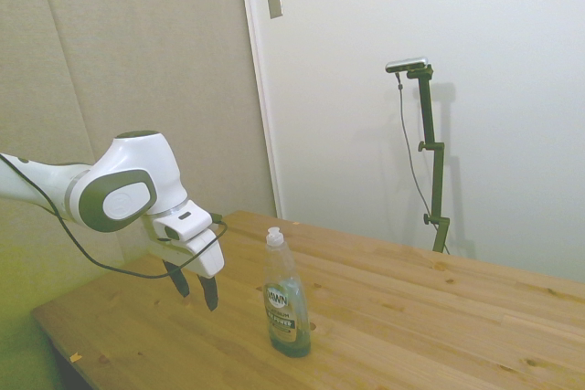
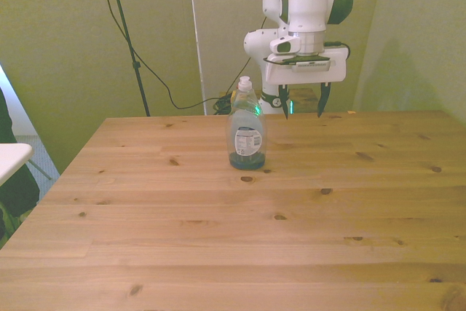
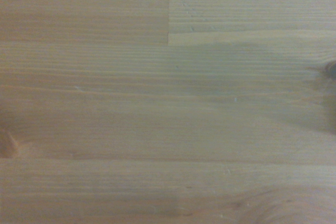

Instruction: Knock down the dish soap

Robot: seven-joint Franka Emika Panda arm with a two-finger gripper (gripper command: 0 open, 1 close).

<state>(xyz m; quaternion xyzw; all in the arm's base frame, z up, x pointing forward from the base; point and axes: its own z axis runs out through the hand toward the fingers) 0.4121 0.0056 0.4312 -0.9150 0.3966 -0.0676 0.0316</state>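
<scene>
We see a wooden table (image 2: pixel 218 238) with dark knots, a white wall (image 1: pixel 366 89) behind it, a padded beige wall (image 1: pixel 119 52).

Upright dish soap (image 2: pixel 246 133) on the wooden table (image 2: pixel 218 238), open-fingered hand (image 2: pixel 303 111) just beside it, front view's right.

Wooden table (image 1: pixel 439 317) w/ knots sitting in plain room. Beige panel wall (image 1: pixel 137 52) meeting white wall (image 1: pixel 384 61) at corner; small switch plate (image 1: pixel 274 1) hanging high. Light looking dim, yellowish.
</scene>
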